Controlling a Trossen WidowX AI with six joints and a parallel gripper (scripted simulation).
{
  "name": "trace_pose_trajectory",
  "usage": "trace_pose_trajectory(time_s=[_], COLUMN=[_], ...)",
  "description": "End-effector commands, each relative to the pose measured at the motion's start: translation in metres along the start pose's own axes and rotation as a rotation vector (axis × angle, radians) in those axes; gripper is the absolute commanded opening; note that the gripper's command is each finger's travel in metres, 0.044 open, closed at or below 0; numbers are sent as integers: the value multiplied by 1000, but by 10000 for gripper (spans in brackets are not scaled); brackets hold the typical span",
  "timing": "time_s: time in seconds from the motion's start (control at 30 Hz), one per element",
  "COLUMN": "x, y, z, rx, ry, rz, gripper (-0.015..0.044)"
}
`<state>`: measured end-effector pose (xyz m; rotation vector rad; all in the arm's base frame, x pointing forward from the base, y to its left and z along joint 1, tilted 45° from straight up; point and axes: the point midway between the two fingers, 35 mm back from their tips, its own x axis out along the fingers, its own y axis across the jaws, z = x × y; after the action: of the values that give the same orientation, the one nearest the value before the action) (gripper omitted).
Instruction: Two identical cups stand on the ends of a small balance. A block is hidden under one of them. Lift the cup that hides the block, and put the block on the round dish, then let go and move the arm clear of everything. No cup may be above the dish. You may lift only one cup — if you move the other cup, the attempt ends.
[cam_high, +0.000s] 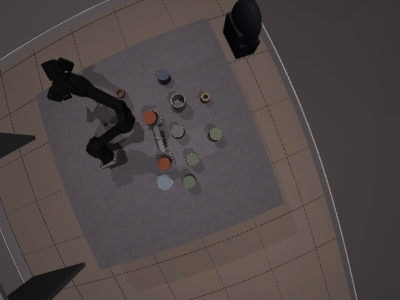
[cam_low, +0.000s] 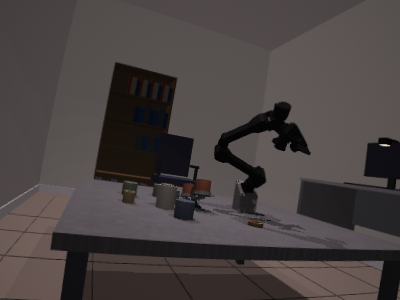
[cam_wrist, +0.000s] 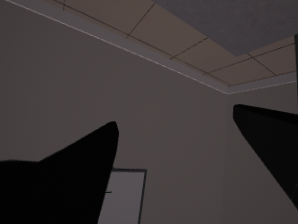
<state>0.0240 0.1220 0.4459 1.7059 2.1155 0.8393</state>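
Block is out of sight in the top view, presumably under one of the two orange cups: the near-arm-tip cup (cam_high: 150, 117) (cam_low: 202, 185) or the dish-side cup (cam_high: 164, 163) (cam_low: 188, 188), both on the balance (cam_high: 160, 138) (cam_low: 198, 195). The pale blue disc, apparently the dish (cam_high: 165, 182), lies just beside the latter. The gripper (cam_high: 49, 81) (cam_low: 294, 150) (cam_wrist: 173, 119) is well apart from both.

In the exterior view, the dish-side cup appears to sit lower, so it is the likelier cover, though the tilt is hard to read. The dish cannot be made out. The arm (cam_high: 125, 117) (cam_low: 240, 134) is raised, pointing away from the cups.

In the wrist view, the fingers stand wide with nothing between them. The step in hand seems to be choosing the cup; the next move calls for confirming the lower end, then swinging round for a straight lift without brushing its twin.
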Motion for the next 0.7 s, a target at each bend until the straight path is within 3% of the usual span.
trace_pose_trajectory(time_s=[0.0,0.67], x=[0,16], y=[0,-27], z=[0,19], rx=[-5,-585], ry=[-2,-286], rz=[1,39], gripper=[426,440])
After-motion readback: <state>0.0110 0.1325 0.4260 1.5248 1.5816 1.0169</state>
